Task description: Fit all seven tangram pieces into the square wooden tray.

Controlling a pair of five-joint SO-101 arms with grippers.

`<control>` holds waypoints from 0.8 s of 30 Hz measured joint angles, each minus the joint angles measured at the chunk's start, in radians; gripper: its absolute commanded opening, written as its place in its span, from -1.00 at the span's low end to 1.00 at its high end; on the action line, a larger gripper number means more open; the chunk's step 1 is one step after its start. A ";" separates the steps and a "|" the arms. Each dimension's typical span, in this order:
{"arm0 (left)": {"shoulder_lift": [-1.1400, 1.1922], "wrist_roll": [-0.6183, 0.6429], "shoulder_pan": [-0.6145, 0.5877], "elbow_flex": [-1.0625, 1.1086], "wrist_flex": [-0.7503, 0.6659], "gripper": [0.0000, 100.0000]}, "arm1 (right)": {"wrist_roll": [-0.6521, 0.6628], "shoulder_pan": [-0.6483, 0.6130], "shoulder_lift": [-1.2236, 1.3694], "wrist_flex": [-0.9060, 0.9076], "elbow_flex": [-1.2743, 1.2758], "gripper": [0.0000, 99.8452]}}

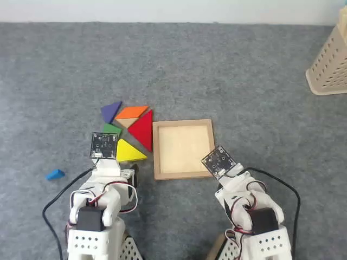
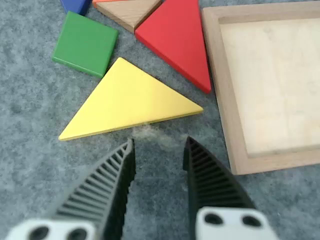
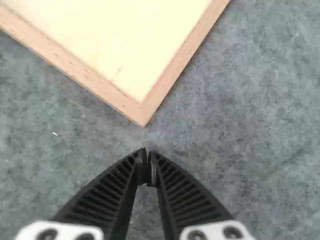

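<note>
Nothing was fitted yet: the square wooden tray (image 1: pixel 155 149) lay empty, six pieces (image 1: pixel 142 130) clustered just beside it, a blue piece (image 1: pixel 55 174) well apart, the left gripper (image 2: pixel 160 142) spread apart near the yellow triangle (image 2: pixel 127 102), the right gripper (image 3: pixel 147 152) pinched together on nothing by a tray corner

I'm getting bright, even light from above across the grey mat (image 1: pixel 217 65). Shadows are soft and short: a thin dark line under the yellow triangle (image 2: pixel 130 100) and inside the rim of the wooden tray (image 2: pixel 220 90). Its floor reads pale, nearly washed out.
</note>
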 measured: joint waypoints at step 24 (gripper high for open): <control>0.000 -0.247 -0.097 -0.054 -0.245 -0.70 | 0.000 0.000 0.000 0.000 0.000 -0.98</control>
